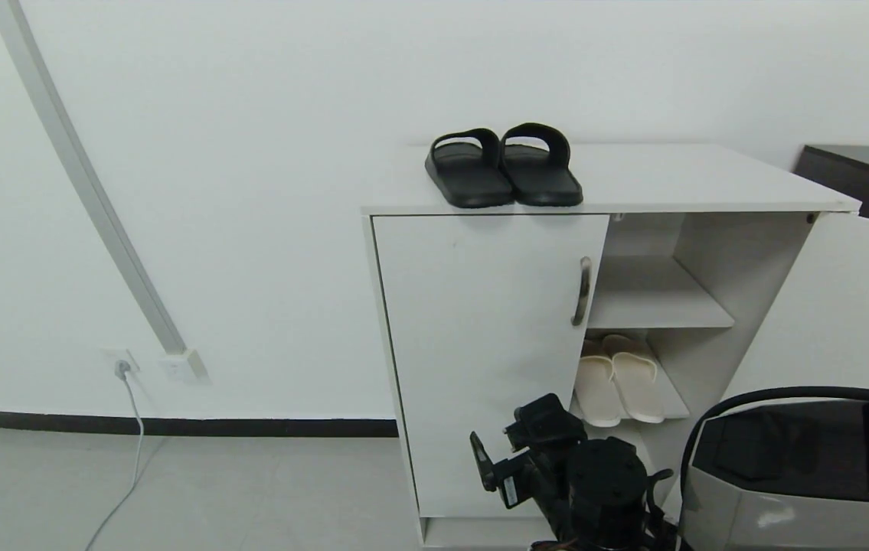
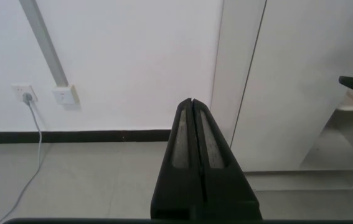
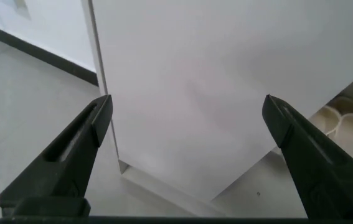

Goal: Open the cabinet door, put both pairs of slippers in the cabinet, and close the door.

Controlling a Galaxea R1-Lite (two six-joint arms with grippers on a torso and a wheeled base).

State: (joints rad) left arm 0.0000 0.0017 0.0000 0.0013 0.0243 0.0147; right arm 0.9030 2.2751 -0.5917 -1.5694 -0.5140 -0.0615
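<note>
Head view: black slippers (image 1: pixel 503 168) sitting on top of the cabinet (image 1: pixel 710 180), white slippers (image 1: pixel 622 383) lying inside.

Both pairs are lying side by side, long axes running front to back. The black pair's straps are facing the wall, heels toward the robot, just above the closed left door (image 1: pixel 480 344). The white pair is resting on a lower shelf in the open right compartment. The right gripper (image 3: pixel 188 109) is hanging low before that closed door, fingers spread wide, holding nothing. The left gripper (image 2: pixel 192 106) is pointing at the wall left of the cabinet, fingers pressed together, empty. A plugged-in wall socket (image 1: pixel 122 366) is sitting well off to the left.
</note>
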